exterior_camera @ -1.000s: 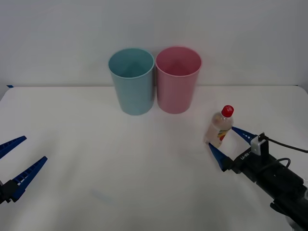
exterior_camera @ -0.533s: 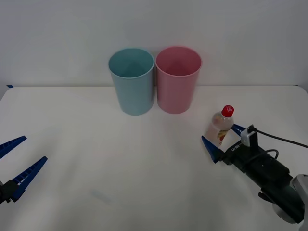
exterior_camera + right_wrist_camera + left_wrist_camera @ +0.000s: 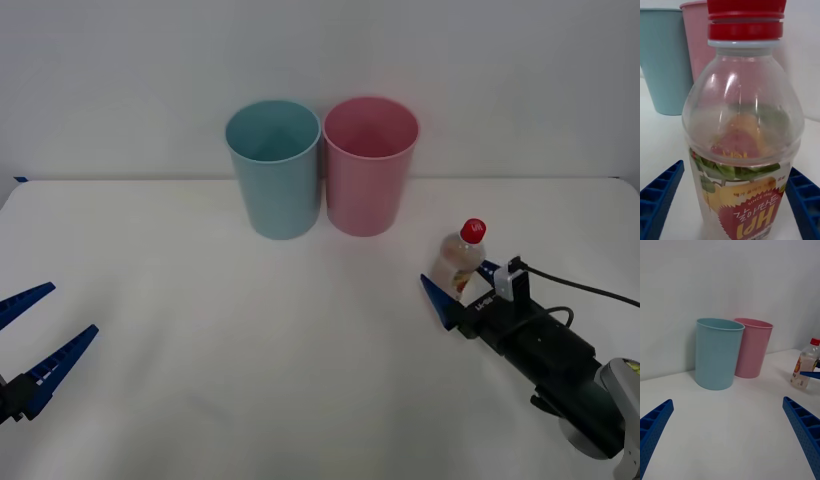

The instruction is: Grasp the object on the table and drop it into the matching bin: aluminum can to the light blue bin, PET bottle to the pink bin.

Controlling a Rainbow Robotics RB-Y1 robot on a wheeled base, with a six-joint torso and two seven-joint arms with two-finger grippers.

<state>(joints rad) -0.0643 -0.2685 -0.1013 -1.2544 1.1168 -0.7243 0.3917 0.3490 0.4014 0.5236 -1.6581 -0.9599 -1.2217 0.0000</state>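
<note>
You're mid-grasp: right gripper (image 3: 461, 292) is wide open w/ the PET bottle (image 3: 459, 262) upright on the table (image 3: 250, 340) between its fingers (image 3: 658, 195), nothing held yet. Next: close on it, lift, carry fwd-left to the pink bin (image 3: 369, 165). Left gripper (image 3: 25, 335) sits parked, open.

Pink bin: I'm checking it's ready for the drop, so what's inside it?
The pink bin stands open-topped; the front view shows bare inner wall, nothing visible. Its floor is hidden by the rim.

One PET bottle (image 3: 461, 262) stands between the right gripper's (image 3: 459, 288) fingers. Two bins stand beyond it: one light blue bin (image 3: 274, 168), one pink bin (image 3: 369, 165).
</note>
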